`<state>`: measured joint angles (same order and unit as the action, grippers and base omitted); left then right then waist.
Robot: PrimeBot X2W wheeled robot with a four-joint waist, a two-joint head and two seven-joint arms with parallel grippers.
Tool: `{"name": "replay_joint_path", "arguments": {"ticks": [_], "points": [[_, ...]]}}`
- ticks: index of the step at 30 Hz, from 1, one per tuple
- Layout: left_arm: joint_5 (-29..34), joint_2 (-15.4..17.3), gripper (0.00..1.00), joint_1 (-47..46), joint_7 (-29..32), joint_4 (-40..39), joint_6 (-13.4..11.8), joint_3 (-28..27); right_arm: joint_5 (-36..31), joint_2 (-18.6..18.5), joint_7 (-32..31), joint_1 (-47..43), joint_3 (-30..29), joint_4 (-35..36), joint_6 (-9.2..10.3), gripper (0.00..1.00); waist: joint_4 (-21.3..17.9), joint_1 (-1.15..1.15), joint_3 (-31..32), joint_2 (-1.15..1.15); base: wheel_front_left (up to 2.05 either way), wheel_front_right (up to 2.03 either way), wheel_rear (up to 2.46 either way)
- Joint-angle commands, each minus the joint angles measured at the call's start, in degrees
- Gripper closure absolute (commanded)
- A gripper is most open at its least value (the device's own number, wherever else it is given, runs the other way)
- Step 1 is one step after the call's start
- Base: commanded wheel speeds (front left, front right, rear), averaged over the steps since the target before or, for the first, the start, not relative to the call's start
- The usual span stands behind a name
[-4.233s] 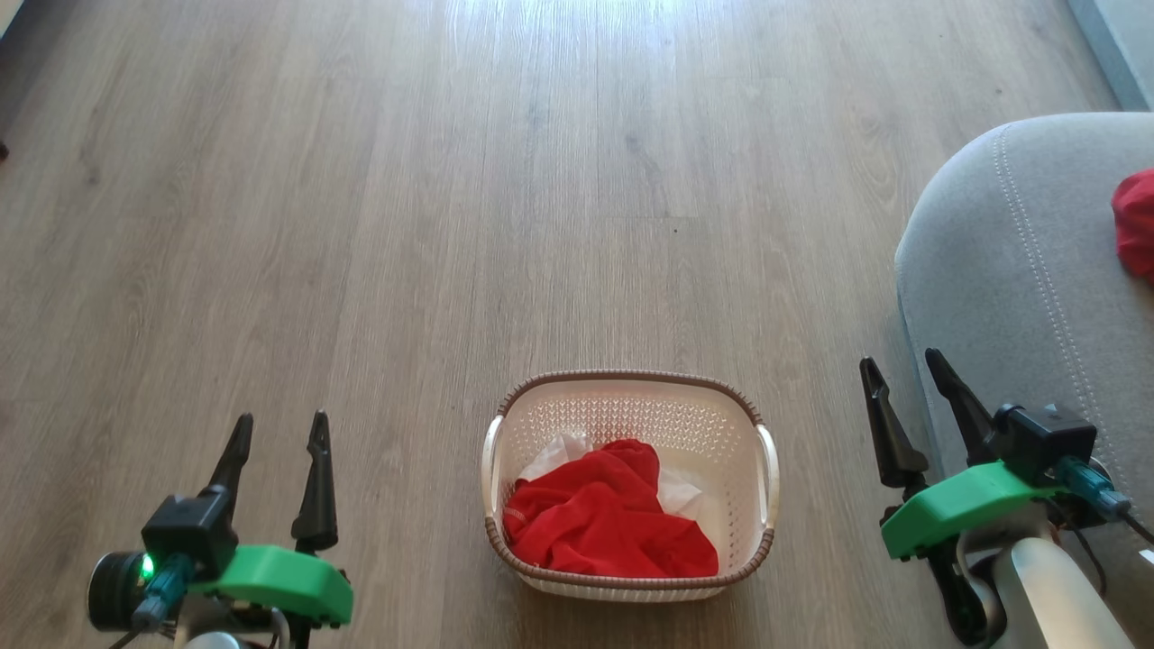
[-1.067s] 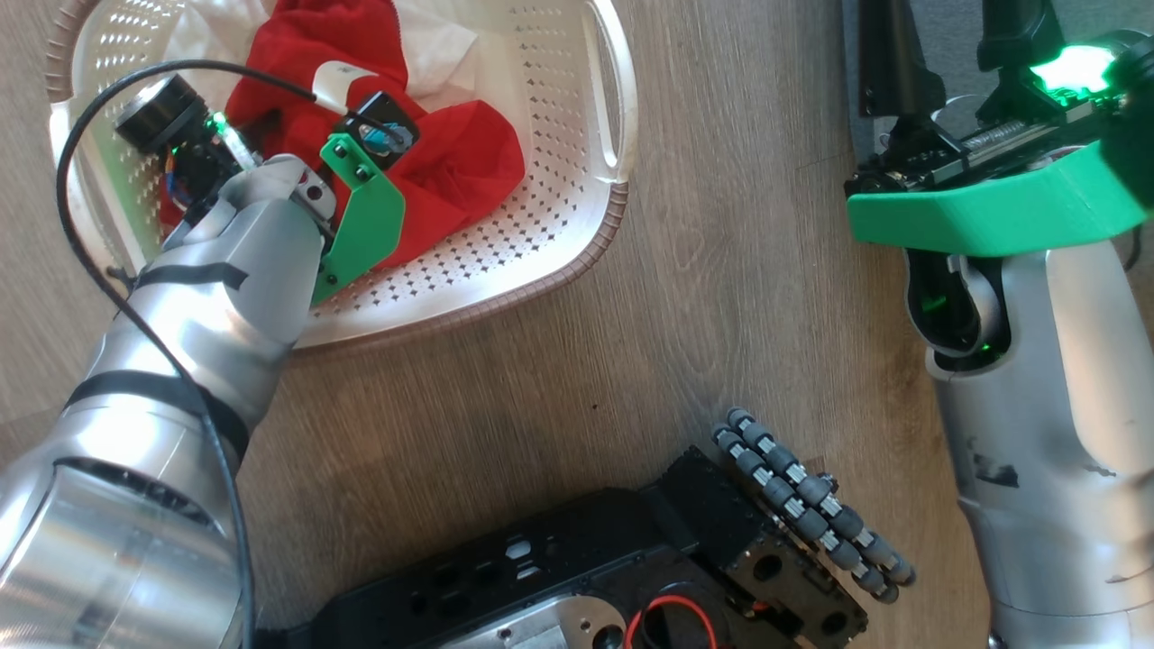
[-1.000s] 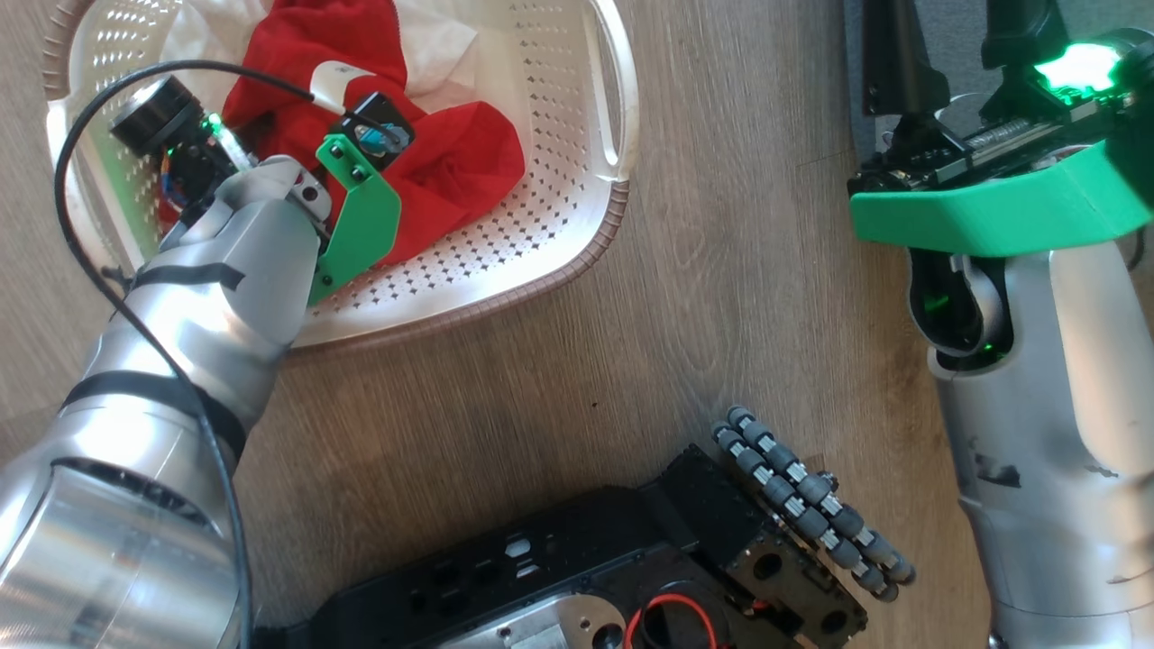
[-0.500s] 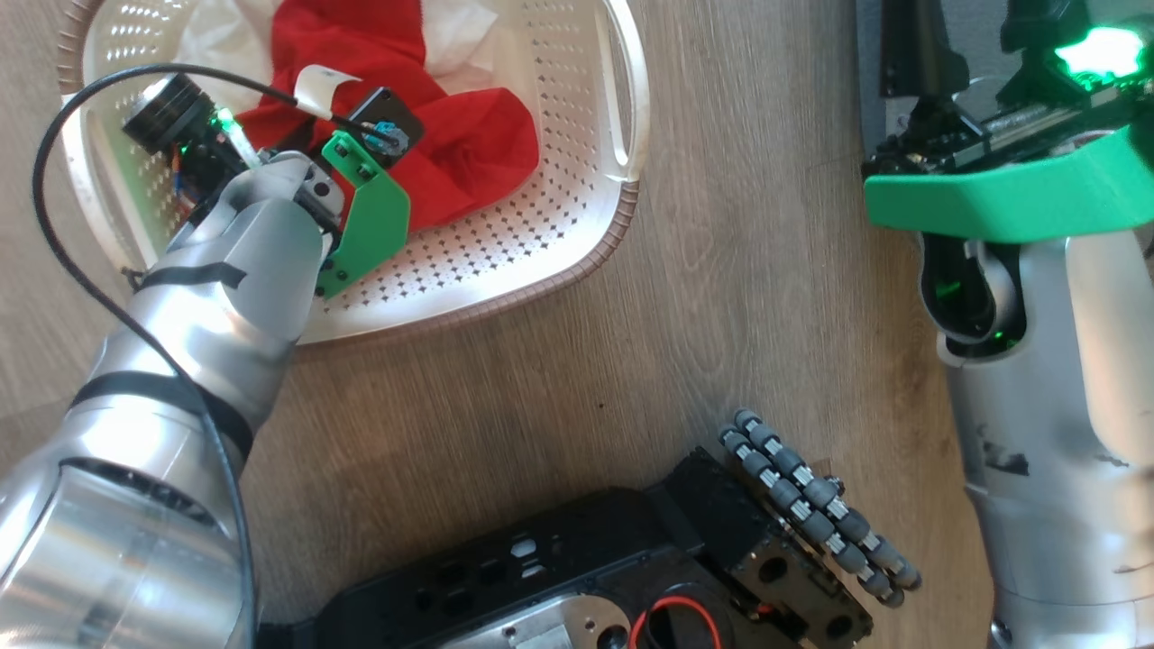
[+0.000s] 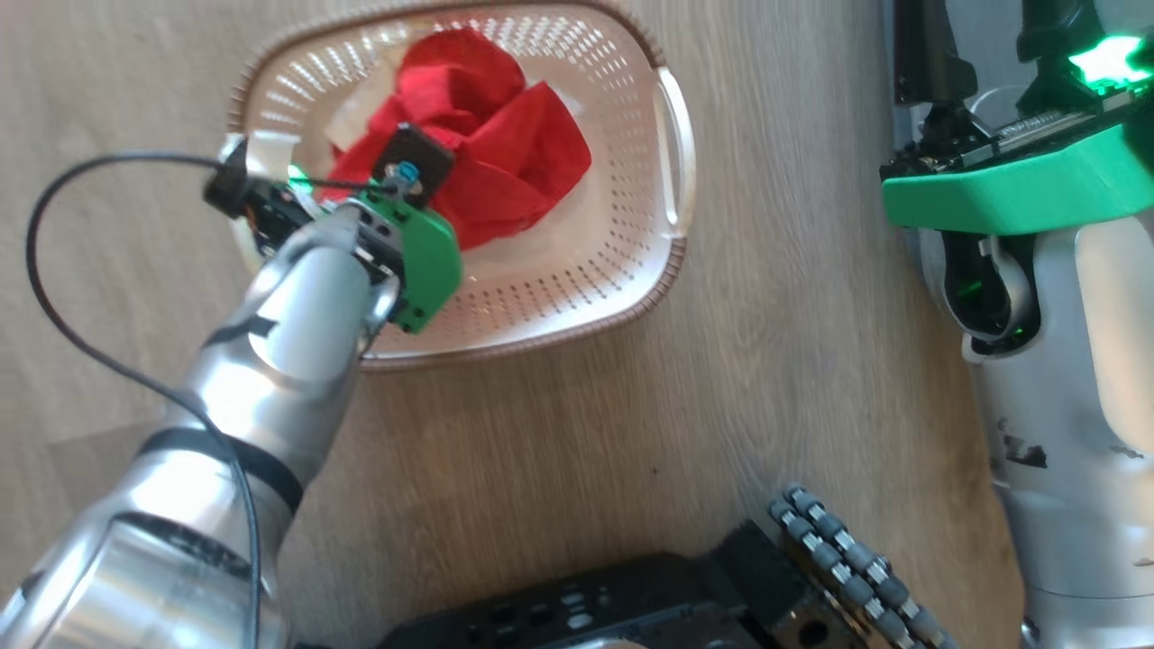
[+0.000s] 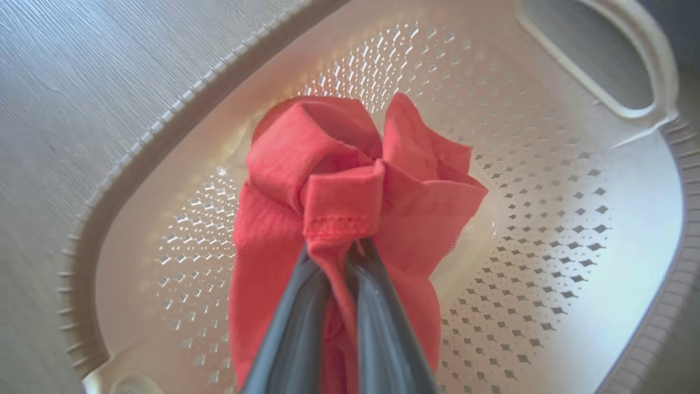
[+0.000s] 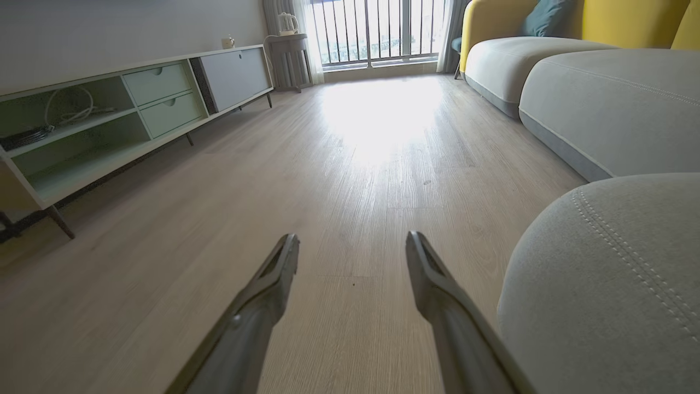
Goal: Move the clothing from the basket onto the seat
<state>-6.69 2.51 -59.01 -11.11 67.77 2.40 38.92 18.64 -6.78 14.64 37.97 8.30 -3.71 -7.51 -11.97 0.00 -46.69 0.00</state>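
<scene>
Clothing (image 6: 339, 180) — left pincer (image 6: 342, 253) half-buried

You can read no lettering, label, brand or number here, neither on the basket (image 5: 618, 239) nor on the clothing (image 5: 514, 167).

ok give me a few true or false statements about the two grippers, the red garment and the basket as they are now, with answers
1. The left gripper is shut on the soft bright red fabric garment. True.
2. The right gripper is shut on that garment too. False: its jaws stand open and hold nothing.
3. The cream-white perforated plastic basket stands on the light grey upholstered seat cushion. False: it stands on the wooden floor.
4. The red garment is bunched up over the basket's inside. True.
5. The seat cushion lies beside the right gripper. True.
</scene>
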Motion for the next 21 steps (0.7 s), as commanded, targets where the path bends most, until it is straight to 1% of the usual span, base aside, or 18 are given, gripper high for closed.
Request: {"name": "replay_joint_path", "arguments": {"ticks": [1, 5, 13, 17, 21], "points": [[-1.5, 0.4, 1.00, 1.7, -1.0, -2.1, 0.2, -0.4, -0.3, -0.6, 0.4, -2.8, 0.8, 1.2, 0.02, 0.00, 2.8, 0.00, 3.8, 0.00, 0.00, 0.00, 0.00], [-7.4, 0.4, 1.00, 4.8, -2.5, -6.9, 0.1, 1.4, -0.4, -1.7, 0.4, -4.1, 0.9, -0.4, 0.02, 0.00, 5.0, 0.00, 8.6, 0.00, 0.00, 0.00, 0.00], [-17.1, 0.4, 1.00, 8.8, -3.8, -14.0, -2.3, 5.9, -0.6, -3.9, 0.4, -8.0, 1.6, -4.3, 0.02, 0.00, 8.9, 0.00, 18.4, 0.00, 0.00, 0.00, 0.00], [-19.7, 0.4, 1.00, 9.8, -3.9, -17.9, -3.9, 6.2, -0.5, -4.3, 0.4, -9.9, 1.6, -5.9, 0.02, 0.00, 10.3, 0.00, 22.5, 0.00, 0.00, 0.00, 0.00], [-20.5, 0.4, 1.00, 11.1, -3.9, -22.2, -4.8, 4.8, -0.6, -4.3, 0.4, -12.0, 2.0, -7.6, 0.02, 0.00, 11.6, 0.00, 26.4, 0.00, 0.00, 0.00, 0.00]]}}
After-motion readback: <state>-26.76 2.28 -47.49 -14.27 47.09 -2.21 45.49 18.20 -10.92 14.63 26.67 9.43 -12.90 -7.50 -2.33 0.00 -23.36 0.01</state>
